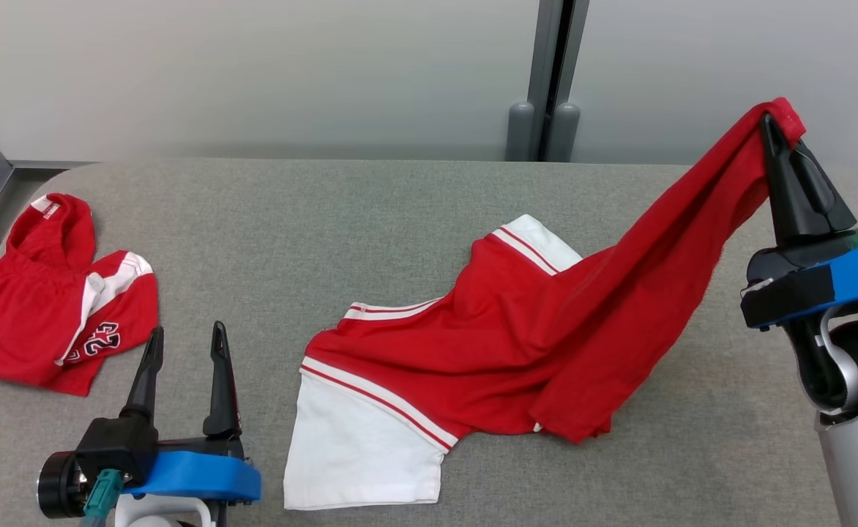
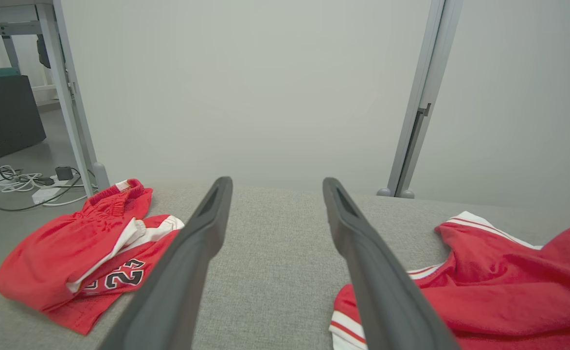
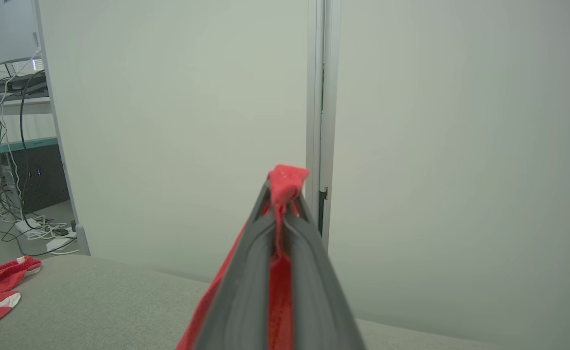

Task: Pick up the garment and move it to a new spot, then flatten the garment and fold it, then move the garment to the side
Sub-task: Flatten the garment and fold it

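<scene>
being pinched between the closed fingers of the right claw [image 1: 771, 121], one corner of the red garment [image 1: 487, 344] is being held up in the air at the far right of the grey worktop [image 1: 312, 219]. a small tuft of red cloth is poking out above the fingertips, and in the right wrist view the fabric is being squeezed along the narrow slit between the two dark fingers. from that raised corner the cloth is being stretched downward and to the left in a taut slope, while the rest of the garment is lying on the worktop, from its middle toward the near edge. the lying part is crumpled and folded over itself, with a white panel at the near left edged by red and white stripes, and another striped white hem at the far side. the left claw [image 1: 187, 331] is being held wide apart and empty at the near left of the worktop, its fingers pointing away from the robot. it is being kept between the garment and a second red garment [image 1: 56, 315], which is lying bunched at the far left of the worktop, well apart from the first, with dark numerals showing on it. a pale wall [image 1: 253, 73] with a grey post [image 1: 546, 73] is standing behind the worktop.
</scene>
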Motion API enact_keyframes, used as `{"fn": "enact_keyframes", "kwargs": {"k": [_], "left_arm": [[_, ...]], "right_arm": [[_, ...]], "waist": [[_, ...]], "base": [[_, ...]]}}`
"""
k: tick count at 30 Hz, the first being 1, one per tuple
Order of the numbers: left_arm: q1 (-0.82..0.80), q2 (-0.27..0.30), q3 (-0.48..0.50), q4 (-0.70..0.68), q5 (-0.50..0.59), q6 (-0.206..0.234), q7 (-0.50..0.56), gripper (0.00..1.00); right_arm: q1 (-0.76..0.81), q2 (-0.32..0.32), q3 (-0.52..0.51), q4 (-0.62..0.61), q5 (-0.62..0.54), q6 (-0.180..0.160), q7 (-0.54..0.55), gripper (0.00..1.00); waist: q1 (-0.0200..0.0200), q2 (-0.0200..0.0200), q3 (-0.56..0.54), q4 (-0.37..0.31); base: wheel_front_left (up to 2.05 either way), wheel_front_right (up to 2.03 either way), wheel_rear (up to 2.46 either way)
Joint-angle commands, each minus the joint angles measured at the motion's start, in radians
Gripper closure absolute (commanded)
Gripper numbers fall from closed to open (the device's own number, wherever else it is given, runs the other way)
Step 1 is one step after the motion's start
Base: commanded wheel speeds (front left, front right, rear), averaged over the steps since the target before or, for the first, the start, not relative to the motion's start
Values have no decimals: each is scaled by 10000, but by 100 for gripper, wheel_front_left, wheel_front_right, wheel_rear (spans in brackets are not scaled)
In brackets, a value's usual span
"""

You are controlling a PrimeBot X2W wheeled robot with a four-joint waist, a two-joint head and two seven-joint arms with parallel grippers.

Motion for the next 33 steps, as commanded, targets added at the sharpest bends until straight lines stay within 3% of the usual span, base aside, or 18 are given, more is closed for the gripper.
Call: {"fn": "enact_keyframes", "kwargs": {"k": [1, 8, 21, 22, 24, 33], "left_arm": [[-130, -18, -33, -19, -15, 5, -47, 0], [-373, -19, -173, -31, -70, -29, -47, 0], [-1380, -15, -897, -45, -401, 115, -47, 0], [-1417, -17, -938, -39, -418, 150, -45, 0], [-1503, -19, -1000, -37, -461, 172, -47, 0], [-1369, -16, -921, 59, -396, 211, -47, 0]], "right_arm": [[-100, -22, -26, 88, -73, 6, -30, 100], [-889, -356, 27, 1711, -253, 6, -172, 100], [-3673, -993, 489, 6894, -1258, 4, -979, 100], [-3838, -997, 458, 7309, -1338, 4, -1034, 96], [-4127, -973, 410, 8095, -1470, 4, -1035, 0], [-4485, -846, 403, 9812, -1574, 4, -1801, 0]], "waist": [[0, 0, 68, 53], [0, 0, 493, 298], [0, 0, 1737, 1075], [0, 0, 1787, 1092], [0, 0, 1872, 1113], [0, 0, 1712, 761]], "base": [[0, 0, 0], [0, 0, 0], [0, 0, 0], [0, 0, 0], [0, 0, 0], [0, 0, 0]]}}
